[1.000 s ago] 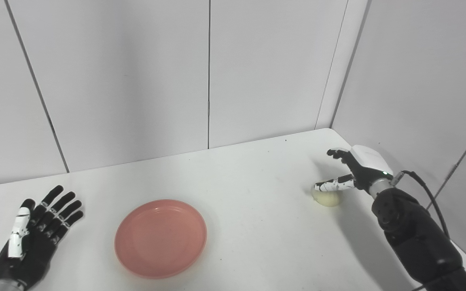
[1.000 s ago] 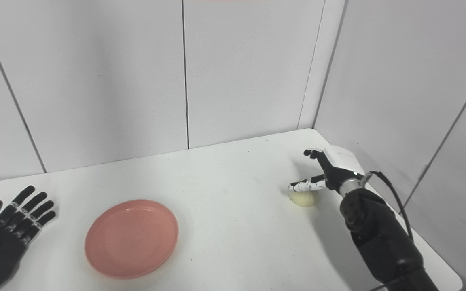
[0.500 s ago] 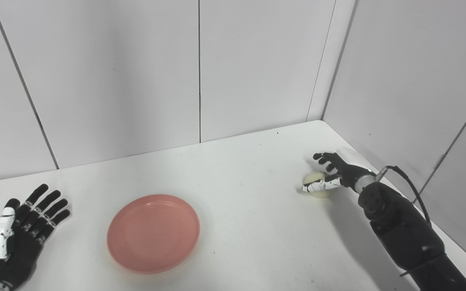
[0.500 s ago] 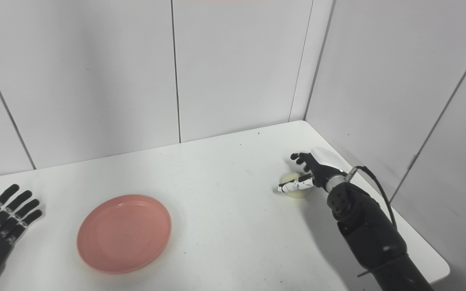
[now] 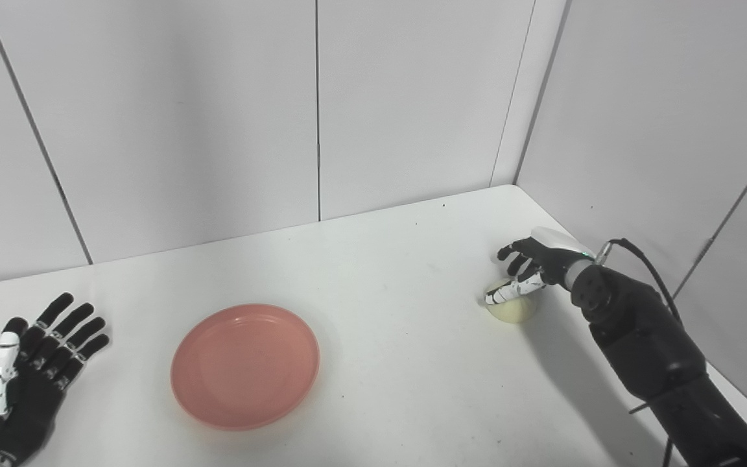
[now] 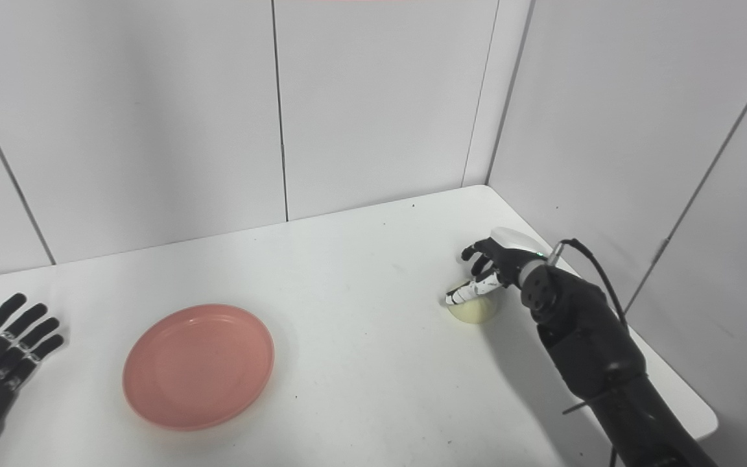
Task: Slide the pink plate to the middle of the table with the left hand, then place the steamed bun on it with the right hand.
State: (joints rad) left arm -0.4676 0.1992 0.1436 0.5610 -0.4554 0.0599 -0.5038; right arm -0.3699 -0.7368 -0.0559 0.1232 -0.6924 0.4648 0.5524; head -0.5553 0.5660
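Looking near to far, you see the left hand (image 5: 20, 376) lying flat on the counter (image 5: 399, 363), fingers spread, holding nothing. The pink plate (image 5: 245, 364) sits beside it, apart. Farther right, your right hand (image 5: 532, 267) cups over the steamed bun (image 5: 513, 307), thumb touching, fingers curled but not clamped.

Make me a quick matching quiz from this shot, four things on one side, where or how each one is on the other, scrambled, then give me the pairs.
Things:
1. pink plate
2. steamed bun
3. left hand
4. right hand

States:
A. lying flat, fingers spread, holding nothing
B. curled over the top of the bun
C. near the table's right edge
D. empty, left of the table's middle

Pairs: 1-D, 2-C, 3-A, 4-B
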